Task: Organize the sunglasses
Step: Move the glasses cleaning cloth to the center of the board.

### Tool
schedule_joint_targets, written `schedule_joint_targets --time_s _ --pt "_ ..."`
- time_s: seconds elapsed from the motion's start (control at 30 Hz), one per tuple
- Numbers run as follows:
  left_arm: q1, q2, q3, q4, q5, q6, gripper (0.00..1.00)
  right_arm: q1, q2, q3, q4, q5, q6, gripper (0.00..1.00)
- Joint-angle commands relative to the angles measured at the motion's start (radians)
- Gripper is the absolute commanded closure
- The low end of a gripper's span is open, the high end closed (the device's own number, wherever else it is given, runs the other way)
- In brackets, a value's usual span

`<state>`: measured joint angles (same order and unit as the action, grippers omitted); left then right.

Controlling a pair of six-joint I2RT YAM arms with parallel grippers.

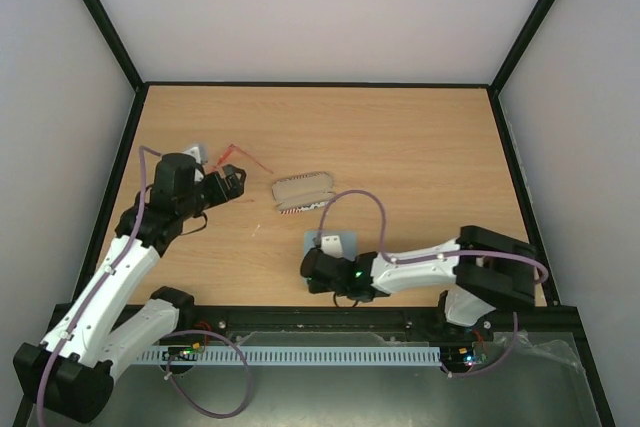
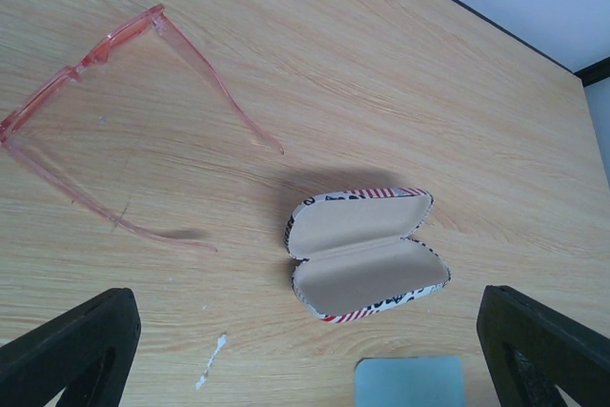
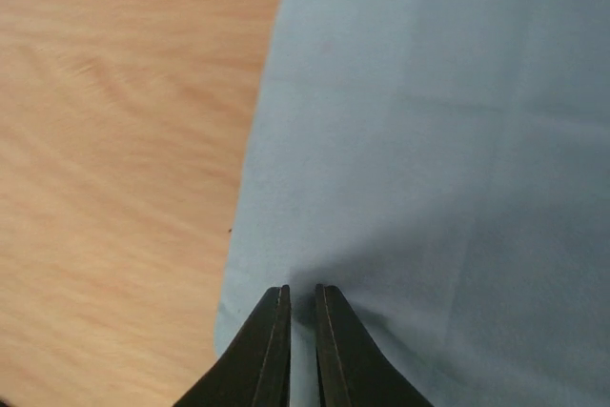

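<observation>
The sunglasses [image 1: 243, 158], with a translucent red-orange frame and thin temple arms unfolded, lie on the wooden table at the left; in the left wrist view they [image 2: 86, 56] are at the upper left. My left gripper [image 1: 236, 180] hovers just near of them, jaws wide open and empty [image 2: 305, 321]. The flag-printed case [image 1: 303, 192] lies open, beige lining up, mid-table [image 2: 367, 250]. My right gripper [image 1: 312, 269] is pressed down on the light blue cloth [image 1: 335, 243], its jaws nearly closed [image 3: 301, 293] and pinching a fold of the cloth [image 3: 429, 140].
A small white scrap [image 2: 212, 364] lies on the table near the case. A small white object [image 1: 197, 154] sits behind the left wrist. Black frame rails [image 1: 515, 177] border the table. The cloth's edge [image 2: 410, 383] shows below the case.
</observation>
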<state>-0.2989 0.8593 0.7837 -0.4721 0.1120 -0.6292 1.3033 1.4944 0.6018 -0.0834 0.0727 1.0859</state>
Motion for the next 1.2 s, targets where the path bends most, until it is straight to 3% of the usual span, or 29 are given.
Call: schedule_joint_targets --time_s 0.0,0.27,0.47,0.63,0.77,0.93,1.17 --pt "-0.005 -0.03 -0.006 -0.042 -0.004 -0.006 0.0 0.087 0.148 0.081 -0.088 -0.026 0.06 0.91" --pt "-0.005 -0.046 0.003 -0.069 0.007 0.007 0.01 0.112 0.013 0.112 -0.189 0.054 0.056 0.84" --pt "-0.008 -0.039 0.006 -0.057 0.058 0.031 0.0 0.081 -0.19 0.123 -0.29 0.133 0.005 0.56" --pt "-0.02 -0.023 -0.02 -0.023 0.106 0.037 0.01 -0.118 -0.341 0.064 -0.309 0.042 -0.124 0.44" --pt "-0.082 0.029 -0.038 0.007 0.087 0.03 0.0 -0.313 -0.407 0.055 -0.328 -0.016 -0.263 0.45" --pt "-0.199 0.114 -0.065 0.054 0.033 -0.021 0.02 -0.479 -0.354 0.068 -0.274 -0.128 -0.396 0.56" --pt "-0.309 0.198 -0.102 0.111 -0.019 -0.081 0.28 -0.546 -0.193 0.087 -0.179 -0.289 -0.518 0.65"
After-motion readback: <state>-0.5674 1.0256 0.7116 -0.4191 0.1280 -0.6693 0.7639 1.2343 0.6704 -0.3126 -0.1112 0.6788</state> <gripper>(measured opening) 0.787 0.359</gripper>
